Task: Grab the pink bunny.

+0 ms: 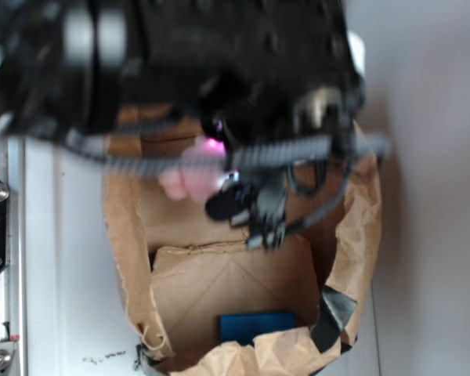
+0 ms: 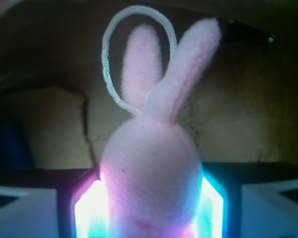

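Pale-pink pink bunny (image 2: 151,168) with slightly deeper pink ears and a white cord loop (image 2: 109,64), lit by glowing white, cyan and magenta pads (image 2: 89,210) of the gripper (image 2: 150,213). Brown paper bag (image 1: 360,227) with black tape (image 1: 333,313) at its rim, containing a blue object (image 1: 254,325). Black, blurred robot arm (image 1: 219,55) above a white surface (image 1: 63,258).

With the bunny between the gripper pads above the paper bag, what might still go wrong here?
1. The gripper pinches only the lower body of the pink bunny; soft plush may compress and slip out.
2. The cord loop and the ears stick out freely and might snag on the torn rim of the paper bag.
3. If dropped, the bunny would probably land in the bag near the blue object.
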`<state>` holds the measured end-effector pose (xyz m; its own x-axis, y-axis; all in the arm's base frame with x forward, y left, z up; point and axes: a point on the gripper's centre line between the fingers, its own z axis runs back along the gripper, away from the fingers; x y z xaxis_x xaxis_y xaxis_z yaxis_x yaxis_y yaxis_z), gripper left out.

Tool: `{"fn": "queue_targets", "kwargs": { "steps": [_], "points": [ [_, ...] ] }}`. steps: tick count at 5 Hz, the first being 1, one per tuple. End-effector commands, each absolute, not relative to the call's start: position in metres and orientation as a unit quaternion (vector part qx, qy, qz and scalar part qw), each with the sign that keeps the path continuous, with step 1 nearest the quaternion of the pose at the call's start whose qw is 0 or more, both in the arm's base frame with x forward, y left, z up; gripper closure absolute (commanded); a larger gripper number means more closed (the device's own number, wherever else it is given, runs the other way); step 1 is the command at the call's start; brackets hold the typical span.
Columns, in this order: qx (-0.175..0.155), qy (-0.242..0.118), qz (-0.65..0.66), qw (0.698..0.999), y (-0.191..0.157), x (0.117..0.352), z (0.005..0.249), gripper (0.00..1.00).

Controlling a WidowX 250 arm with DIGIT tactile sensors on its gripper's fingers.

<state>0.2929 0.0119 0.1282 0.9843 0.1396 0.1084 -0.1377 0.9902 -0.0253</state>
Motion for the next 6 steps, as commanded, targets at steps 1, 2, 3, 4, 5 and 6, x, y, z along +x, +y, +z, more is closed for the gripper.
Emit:
{"fn": "queue_targets", "kwargs": {
  "steps": [1,2,3,4,5,6],
  "points": [
    [0.031,-0.164,-0.007,0.986,-0.003,0.303,0.183,1.00],
    [0.026,-0.172,-0.005,0.985,0.001,0.303,0.196,1.00],
    [0.012,-0.165,-0.002,0.986,0.006,0.296,0.205,1.00],
    [-0.001,-0.149,-0.021,0.989,0.005,0.284,0.211,1.00],
    [-0.001,-0.151,-0.018,0.988,0.006,0.277,0.212,1.00],
    [-0.004,-0.155,-0.018,0.988,0.007,0.279,0.212,1.00]
  ]
}}
